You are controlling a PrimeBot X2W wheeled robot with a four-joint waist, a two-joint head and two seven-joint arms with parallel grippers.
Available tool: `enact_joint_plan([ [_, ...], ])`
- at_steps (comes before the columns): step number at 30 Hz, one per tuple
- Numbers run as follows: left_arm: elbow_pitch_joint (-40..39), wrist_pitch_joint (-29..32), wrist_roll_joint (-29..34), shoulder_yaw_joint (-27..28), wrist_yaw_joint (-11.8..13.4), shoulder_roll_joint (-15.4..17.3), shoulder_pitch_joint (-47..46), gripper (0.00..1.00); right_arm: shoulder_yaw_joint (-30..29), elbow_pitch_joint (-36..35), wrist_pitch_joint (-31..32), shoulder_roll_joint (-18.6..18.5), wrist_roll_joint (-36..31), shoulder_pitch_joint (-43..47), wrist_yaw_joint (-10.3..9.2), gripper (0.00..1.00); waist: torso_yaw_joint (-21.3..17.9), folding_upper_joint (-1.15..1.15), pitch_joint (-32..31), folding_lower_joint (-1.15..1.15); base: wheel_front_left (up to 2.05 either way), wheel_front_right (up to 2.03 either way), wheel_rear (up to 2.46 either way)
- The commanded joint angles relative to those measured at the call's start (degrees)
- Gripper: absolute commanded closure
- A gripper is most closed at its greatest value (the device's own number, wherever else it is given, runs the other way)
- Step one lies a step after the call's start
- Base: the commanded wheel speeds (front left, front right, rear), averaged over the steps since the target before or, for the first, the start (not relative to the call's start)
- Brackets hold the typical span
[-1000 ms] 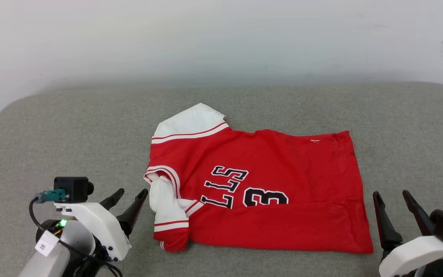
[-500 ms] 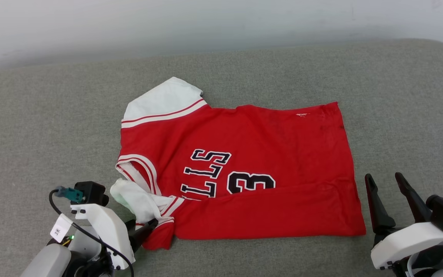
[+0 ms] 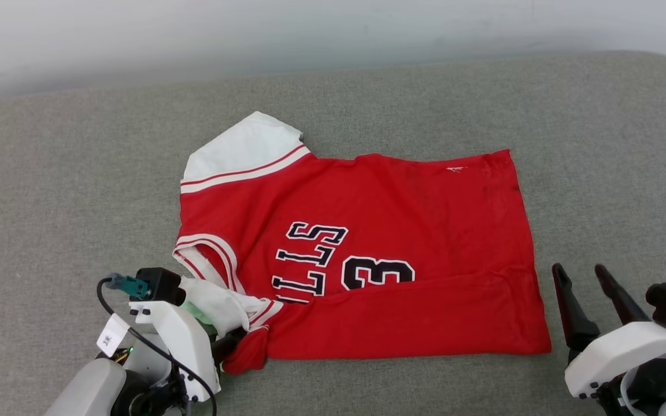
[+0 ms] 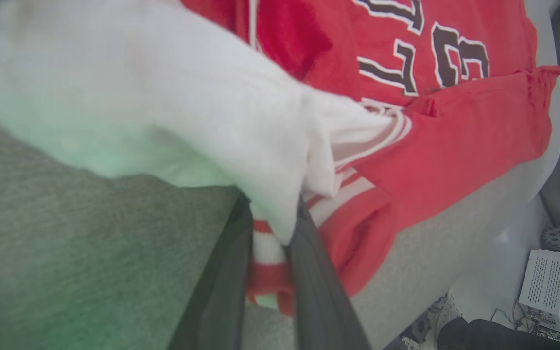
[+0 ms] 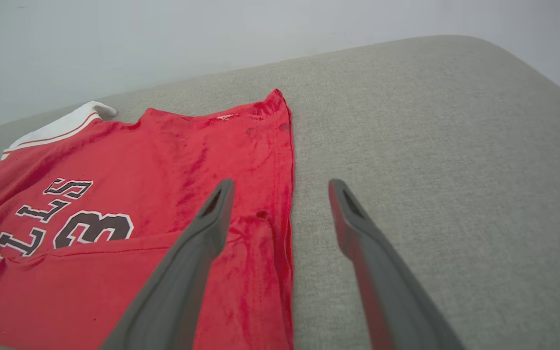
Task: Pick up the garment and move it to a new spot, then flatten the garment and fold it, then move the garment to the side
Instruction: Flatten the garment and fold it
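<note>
The red shirt (image 3: pixel 379 231) lies mostly flat in the middle of the grey fabric-covered counter (image 3: pixel 55 196), with its neck toward your robot's left and its hem (image 3: pixel 522 231) toward the right. Its near long edge is folded up over the body, covering the lower part of the black-and-white letters (image 3: pixel 315 257) and of the number beside them. The far sleeve (image 3: pixel 240 153), which is white with striped trim, is spread out flat.

Your left tool (image 4: pixel 271 218) is clamped on the near sleeve (image 3: pixel 217 303). In the left wrist view its two dark fingers (image 4: pixel 309 272) pinch the red-and-white striped cuff (image 4: pixel 268 253), and the white cloth is bunched over their tips (that view is blurred close up).

Your right tool (image 3: pixel 577 271) has its fingers spread wide and grips nothing. It sits just beside the shirt's near right corner. In the right wrist view one finger lines up with the hem and the other with bare counter.
</note>
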Motion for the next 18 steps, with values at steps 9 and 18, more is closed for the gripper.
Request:
enact_joint_plan([
  [9,-4.91,-4.53,1.28,2.31,0.79,2.34,2.49,1.00,-2.82,0.89,22.80,-1.62,4.49,0.92,-0.02,0.00,0.72,0.00,-1.86,-0.01,0.00,0.00,0.00],
  [18,-11.49,-4.82,3.03,2.64,2.39,4.02,1.78,1.00,0.41,4.85,31.70,-3.40,7.23,-4.31,-0.03,0.00,1.96,0.00,0.93,-0.01,0.00,0.00,0.00],
])
